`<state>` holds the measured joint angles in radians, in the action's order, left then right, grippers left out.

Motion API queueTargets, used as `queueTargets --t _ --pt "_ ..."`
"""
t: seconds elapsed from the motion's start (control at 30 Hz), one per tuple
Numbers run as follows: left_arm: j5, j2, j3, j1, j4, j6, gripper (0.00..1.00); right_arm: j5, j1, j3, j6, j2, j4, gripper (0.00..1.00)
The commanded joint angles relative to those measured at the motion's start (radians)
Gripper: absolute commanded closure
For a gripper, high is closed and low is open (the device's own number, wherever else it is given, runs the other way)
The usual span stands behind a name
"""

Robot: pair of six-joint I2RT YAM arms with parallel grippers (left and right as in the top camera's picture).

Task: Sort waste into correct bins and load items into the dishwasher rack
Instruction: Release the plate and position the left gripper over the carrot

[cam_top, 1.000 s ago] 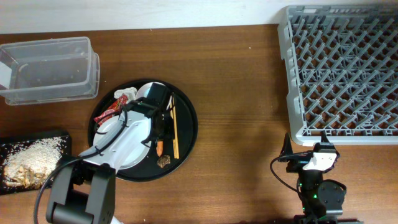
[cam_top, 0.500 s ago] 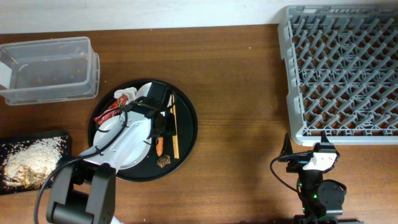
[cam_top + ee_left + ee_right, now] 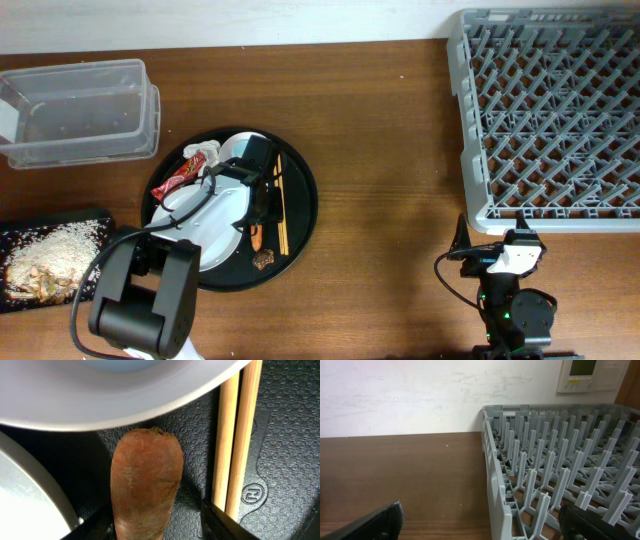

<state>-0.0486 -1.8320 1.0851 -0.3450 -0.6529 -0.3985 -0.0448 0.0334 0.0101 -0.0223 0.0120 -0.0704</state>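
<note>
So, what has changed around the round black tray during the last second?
The left arm shifted its rear links to the right in the overhead view. The left gripper stays low over the small orange carrot piece, with fingers on either side and nothing lifted. The carrot piece, the two thin wooden chopsticks, the open right gripper and the large grey plastic rack did not move.
</note>
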Motion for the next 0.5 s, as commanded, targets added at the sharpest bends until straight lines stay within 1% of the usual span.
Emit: queueTargets --t 0.0,0.03,0.13,0.2,0.47 --pt "0.000 -0.008 -0.006 0.000 0.002 0.011 0.60 -0.012 0.006 -0.005 0.000 -0.008 -0.008 0.02" --pt "0.000 -0.008 -0.006 0.000 0.002 0.011 0.62 -0.012 0.006 -0.005 0.000 -0.008 -0.008 0.02" --pt "0.000 -0.008 -0.006 0.000 -0.006 0.040 0.65 -0.012 0.006 -0.005 0.000 -0.008 -0.008 0.02" --pt "-0.011 -0.008 -0.006 0.000 -0.013 0.060 0.65 -0.013 0.006 -0.005 0.000 -0.008 -0.008 0.02" --pt "-0.019 -0.008 -0.006 0.000 -0.039 0.060 0.65 -0.012 0.006 -0.005 0.000 -0.008 -0.008 0.02"
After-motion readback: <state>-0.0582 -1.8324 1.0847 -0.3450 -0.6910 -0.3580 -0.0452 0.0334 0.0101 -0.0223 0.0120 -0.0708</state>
